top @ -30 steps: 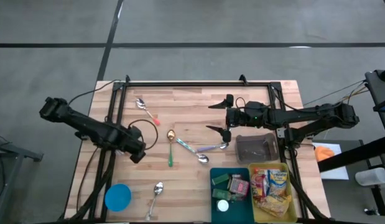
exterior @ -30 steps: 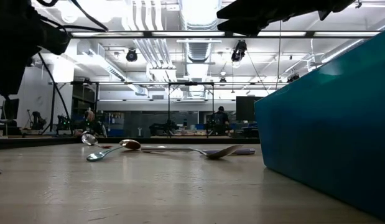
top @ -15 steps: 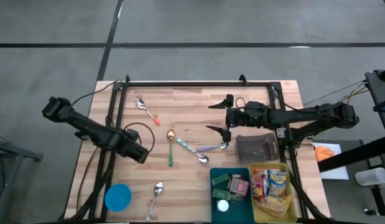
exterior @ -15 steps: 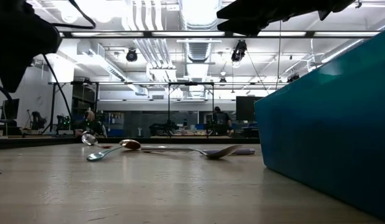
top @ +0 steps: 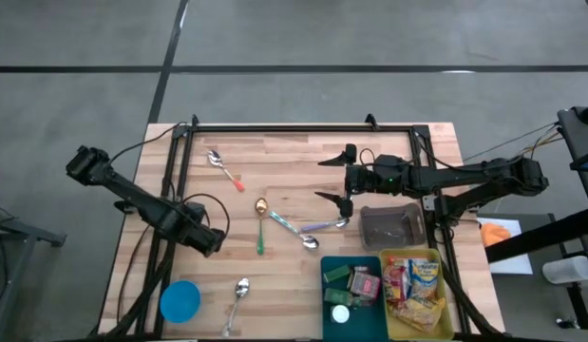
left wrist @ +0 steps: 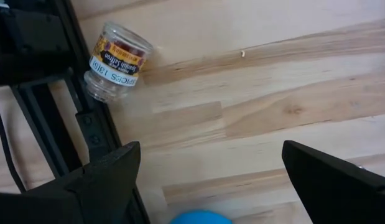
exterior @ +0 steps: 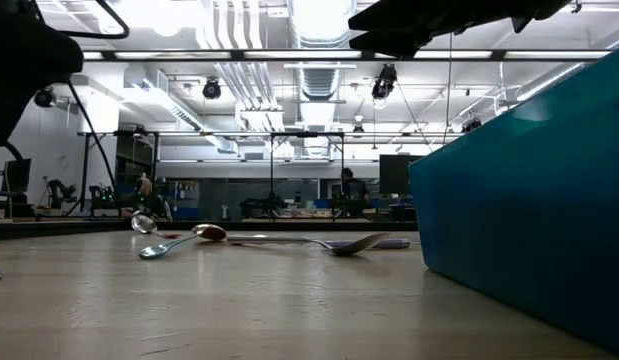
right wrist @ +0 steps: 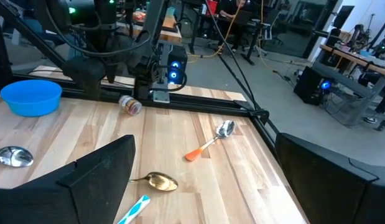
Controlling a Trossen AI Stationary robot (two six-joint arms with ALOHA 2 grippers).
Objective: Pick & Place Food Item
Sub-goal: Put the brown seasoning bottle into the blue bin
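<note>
A small spice jar [left wrist: 114,62] with a yellow-and-red label lies on its side on the wooden table, beside the black frame rail; the right wrist view shows the jar [right wrist: 130,104] too. My left gripper [top: 206,237] hangs above the table's left part, pointing down, open and empty [left wrist: 209,155], with the jar off to one side of its fingers. My right gripper [top: 324,179] is held level over the table's middle, open and empty [right wrist: 204,149]. Snack packets [top: 417,285] fill a yellow bin at the near right.
A blue bowl [top: 180,301] sits at the near left. Several spoons [top: 260,223] lie scattered over the middle. A grey tray [top: 391,226], a teal bin [top: 353,285] and the yellow bin [top: 436,328] crowd the near right. The black frame rail [top: 175,171] runs along the left.
My left gripper has shifted a little toward the table's near edge and rolled about the line it points along, still open and pointing down. My right arm has kept still.
</note>
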